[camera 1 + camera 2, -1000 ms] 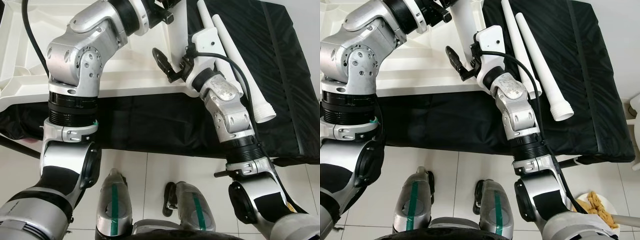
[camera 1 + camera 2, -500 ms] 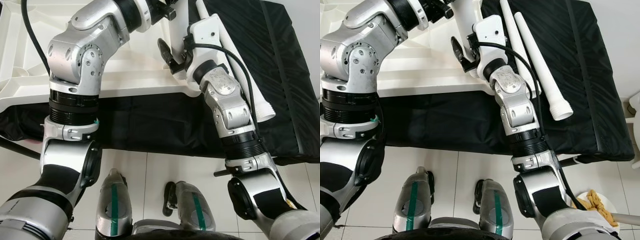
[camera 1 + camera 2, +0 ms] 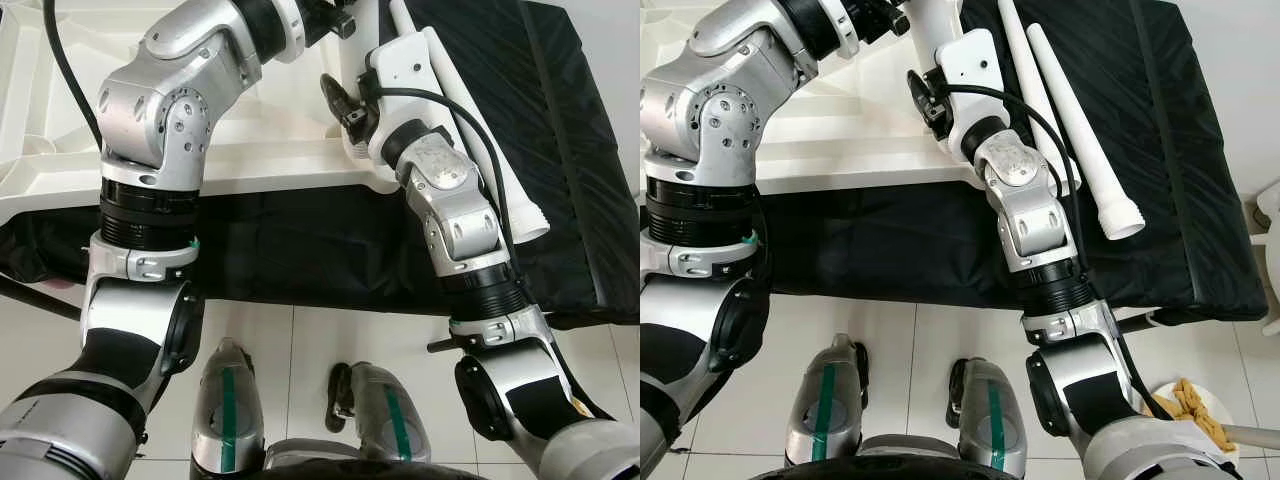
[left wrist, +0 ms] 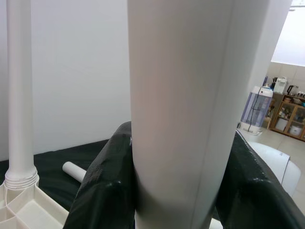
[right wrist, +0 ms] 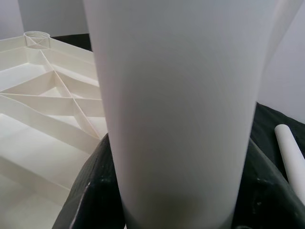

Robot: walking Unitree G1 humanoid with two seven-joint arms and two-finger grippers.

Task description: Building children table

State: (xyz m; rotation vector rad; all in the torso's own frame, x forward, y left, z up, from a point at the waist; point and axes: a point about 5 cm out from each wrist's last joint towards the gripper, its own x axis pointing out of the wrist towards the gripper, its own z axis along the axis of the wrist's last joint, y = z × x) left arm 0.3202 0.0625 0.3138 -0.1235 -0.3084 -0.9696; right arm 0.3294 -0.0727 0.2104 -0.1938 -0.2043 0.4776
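The white table top (image 3: 250, 150) lies upside down on a black cloth (image 3: 1180, 150), ribs showing (image 5: 47, 95). A white table leg (image 3: 925, 30) stands upright at its near right corner. My left gripper (image 3: 890, 15) is shut on the leg high up, black fingers (image 4: 102, 191) pressed on both sides. My right gripper (image 3: 925, 95) is shut on the same leg (image 5: 181, 105) lower down, close to its base. Another leg (image 4: 19, 95) stands in a corner socket. Two loose legs (image 3: 1080, 140) lie side by side on the cloth.
My feet (image 3: 230, 410) stand on white floor tiles just before the cloth's near edge. A black cable (image 3: 60, 70) runs over the table top at far left. A plate with yellow pieces (image 3: 1190, 405) sits on the floor at lower right.
My right gripper was open beside the leg near the table's edge; it has moved in and up and closed around the leg. The left gripper has kept its hold.
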